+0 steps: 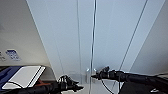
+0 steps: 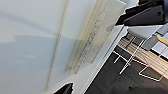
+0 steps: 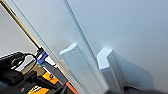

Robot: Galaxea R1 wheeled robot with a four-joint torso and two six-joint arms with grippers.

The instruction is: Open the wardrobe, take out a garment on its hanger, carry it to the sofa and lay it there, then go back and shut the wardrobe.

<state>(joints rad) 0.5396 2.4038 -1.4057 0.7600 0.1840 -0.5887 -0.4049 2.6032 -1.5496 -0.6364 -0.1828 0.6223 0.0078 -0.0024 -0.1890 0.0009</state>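
Item: wardrobe (image 1: 82, 37), tall, white, two plain doors. Both doors appear shut, meeting at a narrow dark seam down the middle. Contents not visible; the garment and its hanger, if inside, are hidden behind the doors.

Item: handles, a pair, small and vertical, one each side of the seam, near the bottom of the doors as seen from the head view. Right-door handle (image 1: 94, 70); left-door handle (image 1: 87, 70). From the right wrist they stand out as two pale ridges (image 3: 77, 65), close to the camera.

Item: right gripper (image 1: 96, 75), tip just at the right-door handle, perhaps touching it; whether its fingers are spread or closed I cannot tell.

Item: left gripper (image 1: 78, 88), lower, a little short of the doors; fingers spread.

Item: white wire chair base (image 2: 135, 60) on dark floor, beside the wardrobe's edge.

Step in hand, by my judgement: opening the wardrobe, not yet begun in effect. The next move calls for a firm hold on a handle and a pull outward along the door's swing.
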